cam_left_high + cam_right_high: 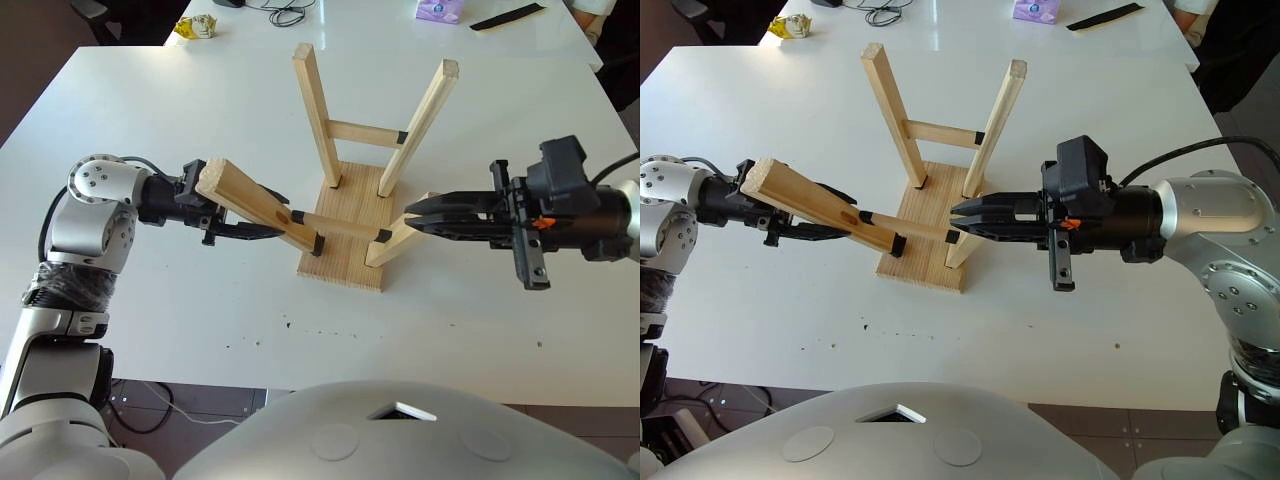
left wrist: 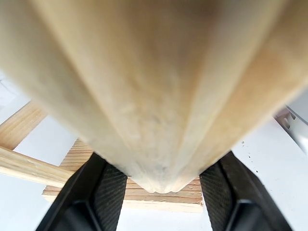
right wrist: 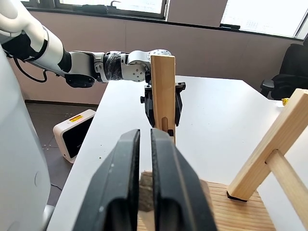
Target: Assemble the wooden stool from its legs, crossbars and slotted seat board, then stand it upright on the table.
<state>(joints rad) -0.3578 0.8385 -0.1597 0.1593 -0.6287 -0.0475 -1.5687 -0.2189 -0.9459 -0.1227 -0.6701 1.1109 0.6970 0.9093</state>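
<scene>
The seat board (image 1: 345, 265) lies flat at the centre of the table (image 1: 140, 130). Two far legs (image 1: 318, 115) are stood upright in it, joined by a crossbar (image 1: 362, 132). The near left leg (image 1: 250, 200) is clamped in the left claw (image 1: 258, 226) and leans leftward, its foot at the board's near left corner. The right claw (image 1: 414, 214) is closed to a narrow slit, its tips touching the near right leg (image 1: 392, 243). A yellow label (image 3: 75, 119) is too small to be read.
</scene>
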